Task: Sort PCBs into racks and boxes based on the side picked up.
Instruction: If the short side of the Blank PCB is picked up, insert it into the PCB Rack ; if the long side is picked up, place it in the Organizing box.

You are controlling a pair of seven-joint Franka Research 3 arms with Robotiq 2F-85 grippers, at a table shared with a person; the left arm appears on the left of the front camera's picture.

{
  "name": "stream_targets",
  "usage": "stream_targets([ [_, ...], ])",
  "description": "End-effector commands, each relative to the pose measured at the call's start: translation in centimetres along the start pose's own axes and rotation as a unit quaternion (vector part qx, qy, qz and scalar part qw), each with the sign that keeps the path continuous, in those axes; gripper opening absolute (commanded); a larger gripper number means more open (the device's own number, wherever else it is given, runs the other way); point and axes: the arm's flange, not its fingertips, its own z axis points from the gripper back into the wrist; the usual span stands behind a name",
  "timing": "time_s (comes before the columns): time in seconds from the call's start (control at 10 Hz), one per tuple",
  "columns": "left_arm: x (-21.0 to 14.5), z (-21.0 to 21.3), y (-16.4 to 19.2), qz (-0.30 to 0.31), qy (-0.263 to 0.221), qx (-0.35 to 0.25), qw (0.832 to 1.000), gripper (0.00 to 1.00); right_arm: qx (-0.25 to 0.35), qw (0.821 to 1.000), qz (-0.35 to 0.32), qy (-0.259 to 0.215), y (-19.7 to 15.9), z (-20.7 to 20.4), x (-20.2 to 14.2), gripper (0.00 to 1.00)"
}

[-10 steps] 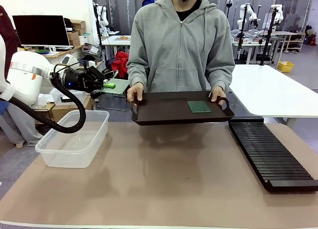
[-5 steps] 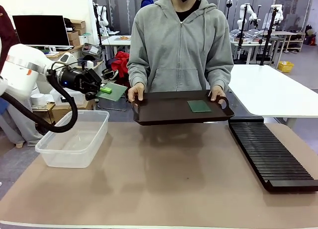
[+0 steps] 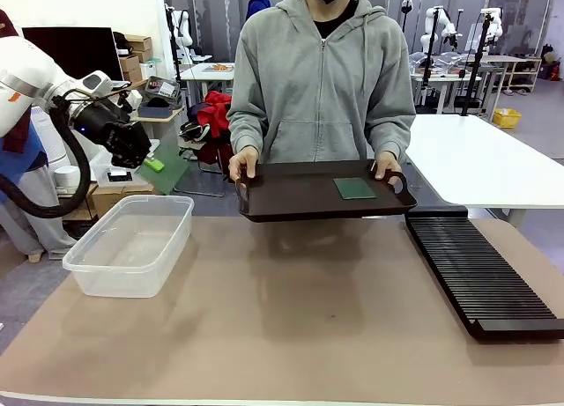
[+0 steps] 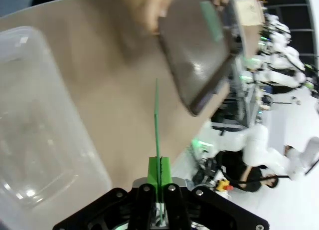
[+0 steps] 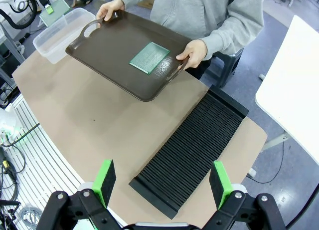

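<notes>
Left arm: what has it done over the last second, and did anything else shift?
The left gripper has swung to the robot's left, away from the tray and toward the tub. It stays shut on its PCB, which now slopes down instead of lying near level. Nothing was let go. The person's tray with the other PCB, the tub and the rack stayed put.

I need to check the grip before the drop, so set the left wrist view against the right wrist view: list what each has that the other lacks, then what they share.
Left wrist: the left pincer shut on a PCB seen edge-on, pad contact plain. Right wrist: the rack and the open right pincer. Both: the tub, the brown tray in the person's hands, and a second PCB lying on it.
</notes>
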Motion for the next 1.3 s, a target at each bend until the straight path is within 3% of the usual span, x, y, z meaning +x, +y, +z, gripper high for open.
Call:
stream_targets([
  [0.0, -0.5, -0.4, 1.2, 0.035, -0.021, 0.103, 0.994, 0.03, 0.0, 1.0, -0.002, -0.002, 0.2, -0.1, 0.0, 1.0],
  [0.2, -0.7, -1.6, 3.2, 0.049, -0.039, 0.176, 0.982, 0.03, 0.0, 1.0, -0.002, -0.002, 0.2, -0.1, 0.0, 1.0],
  [0.4, -1.3, -3.3, 5.2, 0.054, -0.007, 0.216, 0.975, 0.03, 0.0, 1.0, -0.002, -0.002, 0.2, -0.1, 0.0, 1.0],
  [0.5, -1.8, -4.2, 5.9, 0.062, 0.021, 0.225, 0.972, 0.03, 0.0, 1.0, -0.002, -0.002, 0.2, -0.1, 0.0, 1.0],
  [0.8, -2.6, -6.0, 7.6, 0.084, 0.044, 0.237, 0.967, 0.03, 0.0, 1.0, -0.002, -0.002, 0.2, -0.1, 0.0, 1.0],
  [1.0, -2.4, -7.2, 8.4, 0.086, 0.044, 0.198, 0.975, 0.03, 0.0, 1.0, -0.002, -0.002, 0.2, -0.1, 0.0, 1.0],
  [1.2, -2.9, -6.2, 8.3, 0.078, 0.044, 0.226, 0.97, 0.03, 0.0, 1.0, -0.002, -0.002, 0.2, -0.1, 0.0, 1.0],
])
